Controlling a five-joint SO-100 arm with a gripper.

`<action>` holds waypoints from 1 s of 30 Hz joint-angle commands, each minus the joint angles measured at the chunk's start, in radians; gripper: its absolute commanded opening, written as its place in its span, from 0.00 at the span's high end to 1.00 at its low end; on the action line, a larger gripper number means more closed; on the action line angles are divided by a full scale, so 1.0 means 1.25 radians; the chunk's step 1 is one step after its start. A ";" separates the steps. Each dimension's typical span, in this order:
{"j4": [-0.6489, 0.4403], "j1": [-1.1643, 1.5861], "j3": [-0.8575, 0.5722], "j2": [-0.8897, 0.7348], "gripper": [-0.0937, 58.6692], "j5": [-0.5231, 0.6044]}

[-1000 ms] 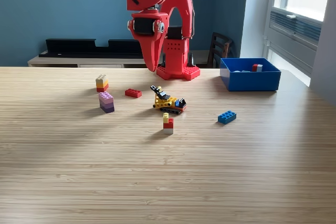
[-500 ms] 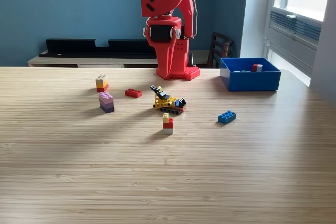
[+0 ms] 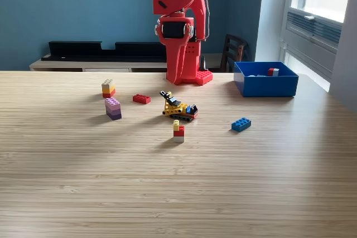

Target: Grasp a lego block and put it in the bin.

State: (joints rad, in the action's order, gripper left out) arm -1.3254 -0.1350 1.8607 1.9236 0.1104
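The gripper [image 3: 177,76] has been swung from the exterior view's left to hang centred, empty; its opening cannot be told. The yellow cluster [image 3: 179,107] lies just below it, so a fresh pick seems begun, with the bin [image 3: 265,87] off to its right.

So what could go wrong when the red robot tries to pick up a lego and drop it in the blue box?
The yellow lego vehicle is lumpy and tilted, so it may slip or twist in the gripper. The small red and yellow stack stands tall and narrow; a nudge could topple it. The bin sits off to the exterior view's right with low walls, so a block released a bit off could land on the table.
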 commanded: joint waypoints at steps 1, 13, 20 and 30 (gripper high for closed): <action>0.031 0.001 0.042 0.088 0.62 0.001; 0.163 -0.001 0.236 0.088 0.63 -0.002; 0.205 -0.002 0.269 0.087 0.61 0.006; 0.271 -0.004 0.288 0.086 0.62 0.038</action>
State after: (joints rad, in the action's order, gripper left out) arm -1.0124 -0.1350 2.2243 1.9804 0.1503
